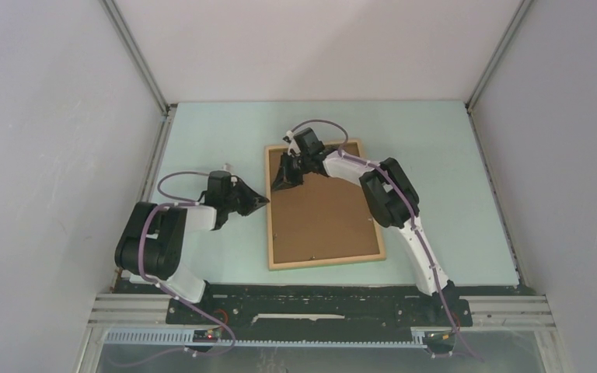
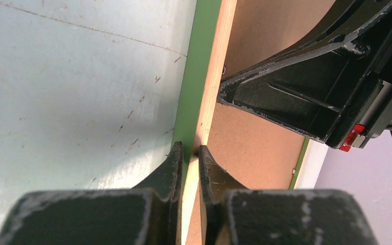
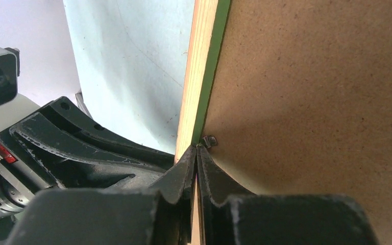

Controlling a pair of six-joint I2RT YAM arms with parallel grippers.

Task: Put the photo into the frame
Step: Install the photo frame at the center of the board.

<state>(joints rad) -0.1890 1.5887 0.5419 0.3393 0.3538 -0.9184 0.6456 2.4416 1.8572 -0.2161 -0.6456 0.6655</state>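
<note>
From above, the frame [image 1: 326,261] lies flat on the pale green surface [image 1: 443,163] with its back up. The brown backing board [image 1: 322,221] fills it inside a pale wood rim. Its long axis runs from the arm bases toward the far wall, with a short side facing each. The left tool [image 1: 263,202] meets the frame's left long edge about halfway along. The right tool [image 1: 284,182] is over the far left part of the frame, just inside the same edge. The two tools are near each other.

In the left wrist view, the frame's rim [image 2: 210,76] runs up the picture as a green strip beside a pale wood strip. The surface [image 2: 81,76] lies to the green side and the backing board [image 2: 258,148] to the wood side. The left tool [image 2: 188,153] is clamped on this rim, one finger on the green face and the other on the board side. The right tool [image 2: 306,87] hangs close over the board beyond it.

In the right wrist view, the rim [image 3: 196,76] again runs upward, wood outermost with a thin green line against the backing board [image 3: 316,102]. The right tool [image 3: 196,153] is shut at the rim's inner edge, its tips together, with a small metal tab [image 3: 210,140] just beside them. The left tool [image 3: 81,148] sits close by on the outer side of the frame, over the surface [image 3: 132,61].
</note>
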